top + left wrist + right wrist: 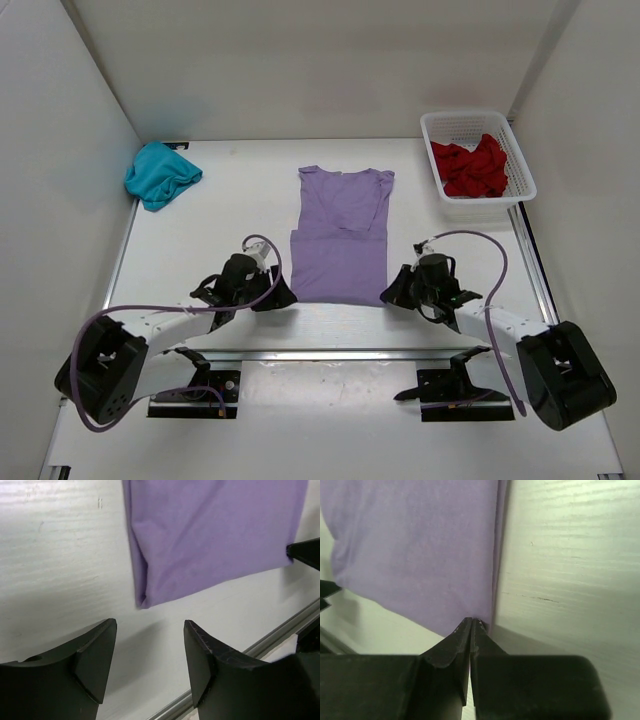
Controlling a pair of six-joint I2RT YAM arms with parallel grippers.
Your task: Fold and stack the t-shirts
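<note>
the white worktop (pixel 220 200) carried everything. the largest cloth on it was a pale lavender-purple cloth t-shirt (pixel 342 235), spread flat about midway across, its neck at the far end. its near part lay doubled, with a straight edge crossing the body. every place below is given from this shirt.

to its far right, well apart, stood a white plastic mesh basket (pixel 468 114), rectangular and open-topped. a deep red cloth t-shirt (pixel 470 168) lay bunched inside it, unfolded. to the far left of the lavender shirt, also well apart, a teal-turquoise cloth t-shirt (pixel 160 175) sat in a crumpled heap on the worktop, near the side wall.

the left end effector (pixel 280 297) was low at the shirt's near left corner. in the left wrist view its fingers (pixel 95 655) stood wide apart with nothing between them, and the doubled corner of the lavender shirt (pixel 210 535) lay on the worktop (pixel 60 555) just beyond the left end effector (pixel 150 625), not touching it.

the right end effector (pixel 392 295) was low at the shirt's near right corner. in the right wrist view the right end effector (pixel 471 622) was closed tip to tip right against the corner of the lavender shirt (pixel 415 550). whether any cloth was pinched there could not be told.
</note>
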